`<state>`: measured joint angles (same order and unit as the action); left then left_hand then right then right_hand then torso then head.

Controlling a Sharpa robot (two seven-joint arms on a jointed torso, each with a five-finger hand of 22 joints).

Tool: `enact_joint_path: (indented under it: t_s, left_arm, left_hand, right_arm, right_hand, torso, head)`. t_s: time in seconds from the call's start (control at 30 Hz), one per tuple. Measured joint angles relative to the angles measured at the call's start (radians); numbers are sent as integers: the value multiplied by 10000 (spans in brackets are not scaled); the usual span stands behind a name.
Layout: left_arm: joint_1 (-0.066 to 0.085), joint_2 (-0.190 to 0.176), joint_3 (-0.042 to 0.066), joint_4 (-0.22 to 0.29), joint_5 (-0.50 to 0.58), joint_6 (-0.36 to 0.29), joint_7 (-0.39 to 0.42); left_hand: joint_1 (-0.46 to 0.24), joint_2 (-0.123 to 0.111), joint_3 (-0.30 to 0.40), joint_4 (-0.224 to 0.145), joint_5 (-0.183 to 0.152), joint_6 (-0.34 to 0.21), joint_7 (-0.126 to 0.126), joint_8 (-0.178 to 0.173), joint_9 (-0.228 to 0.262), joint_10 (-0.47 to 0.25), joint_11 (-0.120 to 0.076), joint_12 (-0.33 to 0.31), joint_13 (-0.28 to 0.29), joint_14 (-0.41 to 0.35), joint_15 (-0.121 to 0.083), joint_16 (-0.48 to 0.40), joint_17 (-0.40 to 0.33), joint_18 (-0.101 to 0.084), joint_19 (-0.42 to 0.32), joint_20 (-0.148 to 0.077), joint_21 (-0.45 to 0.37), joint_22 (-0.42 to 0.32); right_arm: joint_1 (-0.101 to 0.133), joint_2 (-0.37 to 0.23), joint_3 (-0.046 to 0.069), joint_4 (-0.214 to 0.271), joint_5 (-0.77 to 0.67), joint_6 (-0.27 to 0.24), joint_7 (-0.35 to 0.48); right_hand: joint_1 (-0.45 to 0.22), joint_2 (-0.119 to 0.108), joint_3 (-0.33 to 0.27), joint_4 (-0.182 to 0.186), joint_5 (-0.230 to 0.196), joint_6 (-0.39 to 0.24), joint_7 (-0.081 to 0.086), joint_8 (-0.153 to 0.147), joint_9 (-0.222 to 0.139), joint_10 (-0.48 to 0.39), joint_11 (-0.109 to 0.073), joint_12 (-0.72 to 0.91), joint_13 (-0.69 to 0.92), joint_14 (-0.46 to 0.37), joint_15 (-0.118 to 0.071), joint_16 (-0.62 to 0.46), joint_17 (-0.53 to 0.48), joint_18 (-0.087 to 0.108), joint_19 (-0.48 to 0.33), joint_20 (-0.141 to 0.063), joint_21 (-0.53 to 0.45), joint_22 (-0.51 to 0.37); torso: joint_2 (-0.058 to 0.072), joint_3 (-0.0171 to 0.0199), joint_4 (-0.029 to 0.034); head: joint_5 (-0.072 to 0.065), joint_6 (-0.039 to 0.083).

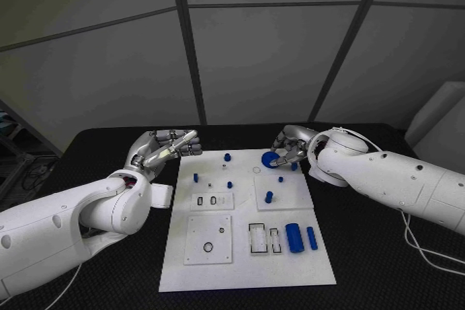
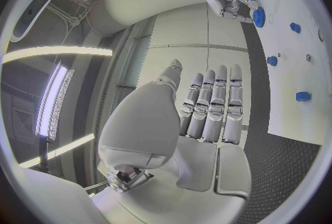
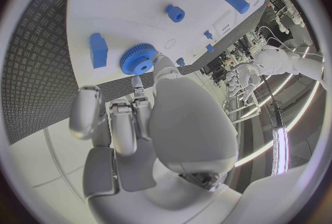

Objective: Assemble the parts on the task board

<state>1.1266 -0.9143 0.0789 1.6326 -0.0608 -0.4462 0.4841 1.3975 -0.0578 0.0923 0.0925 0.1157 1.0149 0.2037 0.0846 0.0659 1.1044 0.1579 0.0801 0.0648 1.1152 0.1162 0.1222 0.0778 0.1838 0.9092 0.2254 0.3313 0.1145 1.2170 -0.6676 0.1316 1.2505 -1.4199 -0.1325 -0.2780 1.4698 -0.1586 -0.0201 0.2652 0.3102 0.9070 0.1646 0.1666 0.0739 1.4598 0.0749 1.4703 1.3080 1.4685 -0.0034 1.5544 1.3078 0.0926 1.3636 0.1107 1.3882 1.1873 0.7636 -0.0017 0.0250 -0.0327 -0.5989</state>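
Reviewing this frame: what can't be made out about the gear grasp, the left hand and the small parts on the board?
- Whether the blue gear is seated on the task board or lifted: right wrist view, the right hand covers its underside.
- Left hand palm: head view shows its back; in the left wrist view, fingers straight, nothing in them.
- Shapes of the small blue pegs: head view, too small.

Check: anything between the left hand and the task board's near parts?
Nothing visible. The left hand hovers open at the task board far-left corner, fingers extended, holding nothing. The right hand already holds the blue gear at the far edge.
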Motion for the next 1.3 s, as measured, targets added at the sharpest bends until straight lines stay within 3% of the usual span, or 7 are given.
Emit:
enact_joint_path:
  t_s: [0.6,0.8,0.93,1.07,1.13,1.2,1.3]
  left_arm:
    - [0,9,0,-32,0,12,-24]
    - [0,5,0,-38,0,16,-29]
    - [0,5,0,-42,0,19,-32]
    - [0,5,0,-49,0,23,-35]
    - [0,4,0,-51,0,25,-37]
    - [0,1,0,-53,0,27,-38]
    - [0,0,0,-55,0,30,-40]
  left_hand:
    - [0,0,-28,-28,0,0,0,0,0,0,0,0,0,0,0,0,0,-1,0,0,0,2]
    - [0,0,2,-58,0,0,0,0,0,0,0,0,0,0,0,0,0,0,0,0,0,2]
    - [0,0,1,-58,0,0,0,0,0,0,0,0,0,0,0,0,0,0,0,0,0,3]
    - [0,0,2,-58,0,0,-1,1,0,0,0,0,0,0,0,0,0,0,0,0,0,3]
    - [0,0,2,-58,0,0,0,1,0,0,0,0,0,0,0,0,1,0,0,0,0,3]
    - [0,0,2,-58,0,0,-1,1,0,0,0,0,0,0,0,0,0,-1,0,0,0,3]
    - [0,0,2,-58,0,0,0,1,0,0,0,0,0,0,0,0,0,0,0,0,0,-1]
  right_arm:
    - [0,182,0,-225,85,224,-38]
    - [8,248,8,-278,62,262,-49]
    - [12,288,10,-290,-45,266,-52]
    - [13,296,11,-286,-221,261,-50]
    - [13,296,11,-268,-311,252,-41]
    - [12,293,11,-240,-407,240,-30]
    - [7,280,9,-171,-523,187,-6]
  right_hand:
    - [57,133,102,-102,37,0,0,38,0,-1,0,47,-1,0,0,41,-2,1,-1,0,43,63]
    - [199,276,240,-240,87,98,-52,104,-4,-1,0,94,-2,0,-1,41,-2,2,-1,0,87,119]
    - [439,515,486,-473,-289,315,-80,191,-6,-1,0,94,-2,0,0,41,-2,3,36,-37,87,160]
    - [530,607,725,-632,-298,468,-76,191,-17,-1,0,134,-2,0,0,41,-3,2,36,-38,126,196]
    - [556,632,865,-671,-243,561,-88,222,-33,37,-38,202,-3,0,0,40,-3,-5,36,-37,141,237]
    - [570,645,965,-739,-138,614,-119,248,-41,36,-36,203,-3,0,0,73,-3,-158,62,-63,176,276]
    - [571,645,1126,-788,40,776,-156,240,-44,39,-40,252,-3,0,0,78,-3,-158,73,-74,177,323]
  torso:
    - [1,5,7]
    - [3,7,7]
    - [3,10,7]
    - [3,12,7]
    - [3,12,6]
    - [3,12,1]
    - [3,13,-3]
  head:
    - [37,-50]
    - [58,-76]
    - [61,-103]
    - [62,-120]
    - [64,-126]
    - [68,-132]
    - [75,-141]
